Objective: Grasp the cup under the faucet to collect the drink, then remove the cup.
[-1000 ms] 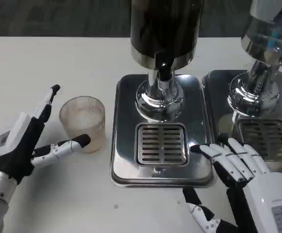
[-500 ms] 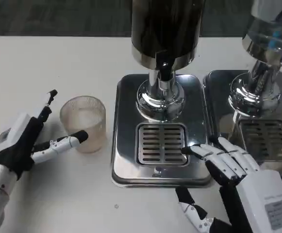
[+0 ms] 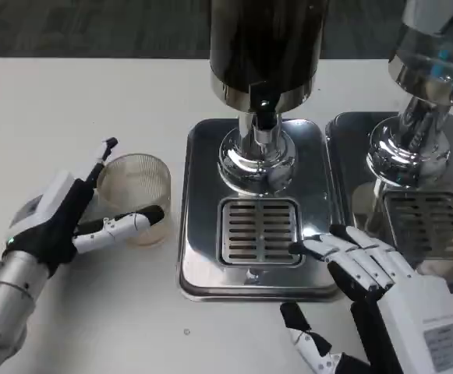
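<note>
Closing on the cup point(image 3: 136, 196) is the step in hand: it stands on the desk point(image 3: 70, 101) between the left hand's point(image 3: 61, 220) spread fingers point(image 3: 129, 222), not yet gripped. Wrap it low and evenly, then keep it upright while carrying it over the drip tray point(image 3: 203, 257) under the faucet point(image 3: 264, 117). The right hand point(image 3: 370, 265) rests by the grate, fingers loosely apart, holding nothing.

A single head view looks steeply down from close above the white surface point(image 3: 78, 86), facing forward past the left hand point(image 3: 62, 222) and right hand point(image 3: 382, 288) at its bottom edge.
</note>
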Available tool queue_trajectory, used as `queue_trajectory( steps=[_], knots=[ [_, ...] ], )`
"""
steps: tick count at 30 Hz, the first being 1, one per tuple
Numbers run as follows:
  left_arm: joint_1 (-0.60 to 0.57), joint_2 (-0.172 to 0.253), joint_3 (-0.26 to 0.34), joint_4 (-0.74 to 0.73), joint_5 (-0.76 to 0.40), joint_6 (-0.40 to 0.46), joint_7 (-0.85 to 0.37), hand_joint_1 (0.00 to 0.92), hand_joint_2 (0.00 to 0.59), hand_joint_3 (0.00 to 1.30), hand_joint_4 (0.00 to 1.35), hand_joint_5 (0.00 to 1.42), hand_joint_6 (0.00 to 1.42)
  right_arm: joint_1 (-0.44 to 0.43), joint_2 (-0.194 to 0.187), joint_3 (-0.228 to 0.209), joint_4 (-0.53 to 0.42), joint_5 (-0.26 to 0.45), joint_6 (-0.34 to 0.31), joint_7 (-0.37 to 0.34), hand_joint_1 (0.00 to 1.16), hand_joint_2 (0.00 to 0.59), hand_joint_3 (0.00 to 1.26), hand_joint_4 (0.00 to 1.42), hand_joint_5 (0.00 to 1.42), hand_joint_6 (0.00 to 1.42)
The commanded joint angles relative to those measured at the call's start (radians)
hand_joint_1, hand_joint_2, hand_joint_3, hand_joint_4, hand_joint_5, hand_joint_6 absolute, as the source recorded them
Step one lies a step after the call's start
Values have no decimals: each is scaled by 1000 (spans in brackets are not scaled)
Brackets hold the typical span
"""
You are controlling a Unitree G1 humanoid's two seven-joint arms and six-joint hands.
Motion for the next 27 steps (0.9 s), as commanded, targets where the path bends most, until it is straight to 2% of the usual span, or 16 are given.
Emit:
queue_trajectory(
  steps=[1,9,16,19,24,27],
  knots=[
    [-27,-12,-29,18,14,20,2,214,38,0,0,161,148,8,3,2,-1,18,-2,11,446,396,383,309,210,255],
    [-32,-28,-44,30,12,36,15,257,54,8,44,218,193,4,4,4,6,48,-11,20,450,396,383,309,220,273],
    [-29,-40,-50,36,20,20,61,301,83,120,151,335,303,-13,4,4,24,71,-21,23,468,395,383,309,233,278],
    [-30,-46,-56,40,24,16,81,309,94,181,211,409,395,-22,3,5,32,79,-25,24,473,395,383,321,235,280],
    [-37,-55,-66,53,20,12,78,327,115,308,362,586,680,-29,6,7,39,88,-29,23,476,395,383,322,236,282],
    [-39,-59,-70,59,17,7,77,332,121,369,433,666,791,-28,7,6,38,92,-30,23,477,395,383,323,237,283]
  ],
)
